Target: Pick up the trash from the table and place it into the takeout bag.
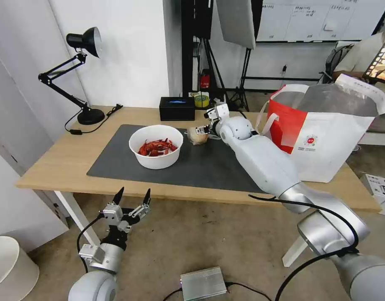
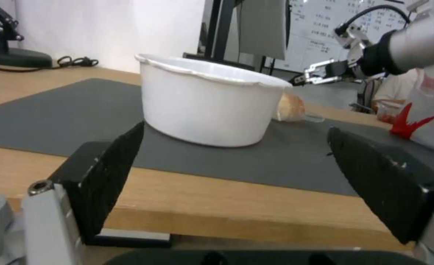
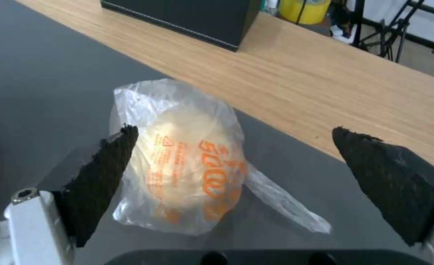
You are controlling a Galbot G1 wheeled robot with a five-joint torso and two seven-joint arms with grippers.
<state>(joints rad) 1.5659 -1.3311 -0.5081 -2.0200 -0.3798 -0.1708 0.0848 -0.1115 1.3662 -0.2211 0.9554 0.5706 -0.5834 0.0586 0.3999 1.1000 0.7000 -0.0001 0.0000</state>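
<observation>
A white bowl point(image 1: 156, 146) point(image 2: 207, 106) of red crayfish shells stands on the dark grey mat point(image 1: 117, 163) of the wooden table point(image 1: 54, 167). Just right of it lies a yellowish clear-plastic wad point(image 1: 198, 136) point(image 3: 187, 169) with orange print. My right gripper point(image 1: 202, 130) point(image 3: 234, 129) is open, its fingers straddling the wad from the right and slightly above, one finger close to its side. My left gripper point(image 1: 132, 198) point(image 2: 236, 128) hangs open just in front of the table's front edge, facing the bowl. The takeout bag point(image 1: 326, 129) stands open on the table's right end.
A black desk lamp point(image 1: 81, 75) is at the back left, with a black box point(image 1: 177, 108) and a yellow tape roll point(image 1: 201, 100) at the back edge. On the floor are a white bin point(image 1: 10, 267) and a silver box point(image 1: 203, 283).
</observation>
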